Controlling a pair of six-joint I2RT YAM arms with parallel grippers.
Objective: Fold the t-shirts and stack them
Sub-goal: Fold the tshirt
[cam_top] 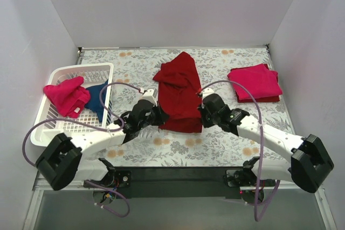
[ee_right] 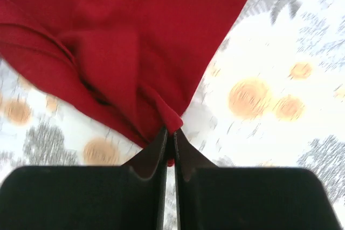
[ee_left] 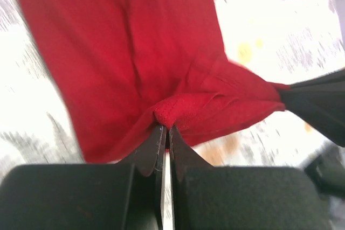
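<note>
A large dark red t-shirt (cam_top: pixel 179 92) lies partly folded in the middle of the table. My left gripper (cam_top: pixel 161 115) is shut on its near left corner (ee_left: pixel 170 112). My right gripper (cam_top: pixel 201 112) is shut on its near right corner (ee_right: pixel 171 122). Both corners are lifted a little off the table. A folded bright pinkish-red t-shirt (cam_top: pixel 254 82) lies at the back right. Another bright pinkish-red t-shirt (cam_top: pixel 67 95) and a navy blue one (cam_top: pixel 96 99) hang in the white basket (cam_top: pixel 81 71) at the left.
The table carries a floral cloth (cam_top: pixel 178 146). White walls close in the back and both sides. A purple cable (cam_top: pixel 116 85) loops over the basket's right rim. The right gripper's black finger (ee_left: pixel 318 100) shows at the right edge of the left wrist view.
</note>
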